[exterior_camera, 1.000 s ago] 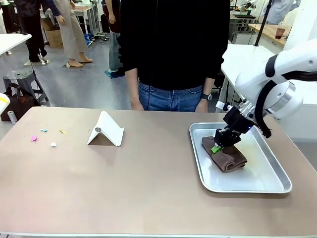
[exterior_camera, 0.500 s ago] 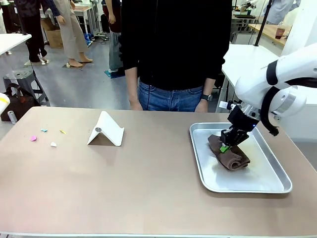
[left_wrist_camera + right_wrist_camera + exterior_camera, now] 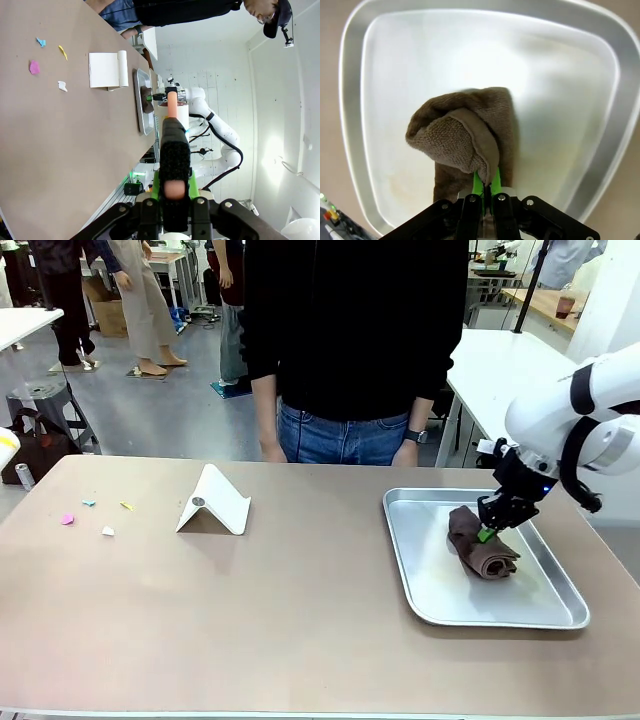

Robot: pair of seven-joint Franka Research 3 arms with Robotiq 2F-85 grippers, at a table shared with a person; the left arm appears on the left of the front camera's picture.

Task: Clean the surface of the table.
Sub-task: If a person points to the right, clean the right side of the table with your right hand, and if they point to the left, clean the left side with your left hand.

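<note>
Table [image 3: 300,620]: tan-brown with a pale edge, widest thing in the front view, spanning from the near edge to the person at the far side.
Scraps: four small paper bits on the table's left end, pink [image 3: 67,519], blue [image 3: 89,502], yellow [image 3: 126,506] and white [image 3: 107,531], lying close together and apart from one another.
Stand [image 3: 213,502]: white folded card, tent-like, on the table right of the scraps and well apart from the tray.
Tray [image 3: 540,615]: silver, flat on the table's right end, holding a cloth.
Cloth [image 3: 480,550]: brown towelling, bunched, lower part resting on the tray floor, upper fold lifted.
Right gripper [image 3: 490,530]: over the tray, green pads [image 3: 479,184] pinched tight on the cloth's upper fold.
Left gripper [image 3: 172,122]: above the table's left end, pointing along the table, fingers clamped on a pale peach rod [image 3: 170,104]; what the rod is, cannot tell.
Person [image 3: 350,340]: standing at the far edge in a black top and jeans, both hands down by the table edge, watch [image 3: 416,436] on one wrist.
</note>
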